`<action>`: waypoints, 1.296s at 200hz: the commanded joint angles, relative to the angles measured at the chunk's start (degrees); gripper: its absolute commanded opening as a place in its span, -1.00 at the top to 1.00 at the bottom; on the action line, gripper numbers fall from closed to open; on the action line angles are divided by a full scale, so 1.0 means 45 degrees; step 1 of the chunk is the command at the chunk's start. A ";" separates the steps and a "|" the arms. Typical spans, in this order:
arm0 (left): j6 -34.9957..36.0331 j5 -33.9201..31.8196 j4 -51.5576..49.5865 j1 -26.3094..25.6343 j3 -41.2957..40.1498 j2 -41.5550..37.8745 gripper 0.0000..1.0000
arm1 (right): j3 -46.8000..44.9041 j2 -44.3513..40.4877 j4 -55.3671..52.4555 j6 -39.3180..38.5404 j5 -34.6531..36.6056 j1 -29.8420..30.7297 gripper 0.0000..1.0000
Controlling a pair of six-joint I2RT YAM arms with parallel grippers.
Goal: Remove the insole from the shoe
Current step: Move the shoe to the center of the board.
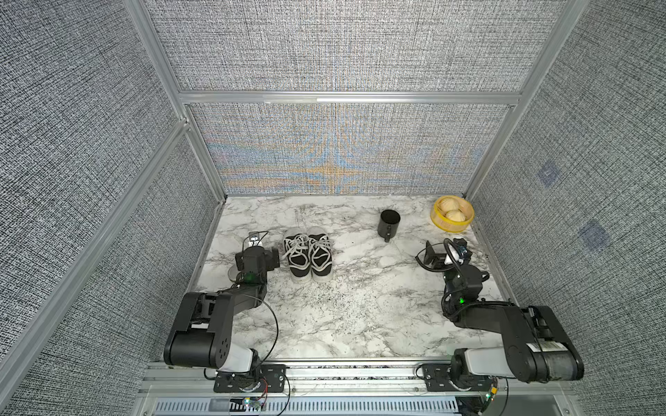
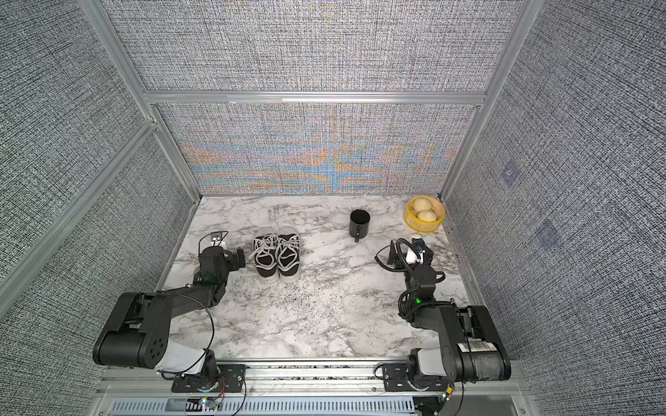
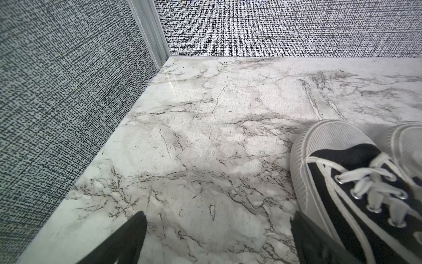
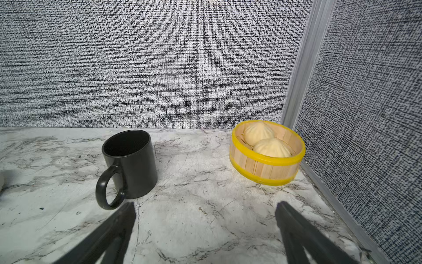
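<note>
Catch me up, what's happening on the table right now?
Nothing is being handled yet. The pair of sneakers stands laced, side by side on the marble table, and no insole lies outside them. The left gripper is open and empty, close beside the pair. The right gripper is open and empty too, off by the black mug and the steamer basket of buns.

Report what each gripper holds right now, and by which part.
Nothing is held. The left gripper has its jaws open over the table beside the shoes; the right gripper has them open short of the mug.
</note>
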 commanded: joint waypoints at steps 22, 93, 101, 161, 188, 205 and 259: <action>0.0051 0.0119 0.0191 0.0006 0.0028 -0.0054 -0.99 | -0.0124 -0.0161 0.0431 -0.0165 -0.0161 -0.0011 -0.96; 0.0041 0.0106 0.0191 0.0012 0.0028 -0.0054 -0.99 | -0.0152 -0.0185 0.0442 -0.0145 -0.0150 -0.0001 -0.96; 0.0044 0.0114 0.0182 0.0005 0.0038 -0.0054 -0.99 | -0.0153 -0.0179 0.0442 -0.0130 -0.0133 -0.0001 -0.96; 0.0169 0.0281 -0.0125 0.0007 0.0096 -0.0514 -0.99 | -0.0538 -0.1573 0.0205 -0.0057 0.0259 -0.0001 -0.96; -0.0241 0.0341 -0.3835 0.0005 0.1366 -0.2020 -0.99 | -0.0024 -0.4427 -0.3569 0.0622 0.0089 0.0096 -0.96; -0.0646 0.0701 -0.5127 0.0005 0.1634 -0.2962 -0.99 | 0.0714 -0.5791 -0.6528 0.2221 0.0372 0.0100 -0.96; -0.3090 0.2273 -0.9407 0.0007 0.2724 -0.5274 -0.99 | 0.3749 -0.5825 -1.4264 0.5928 -0.2192 0.0230 -0.89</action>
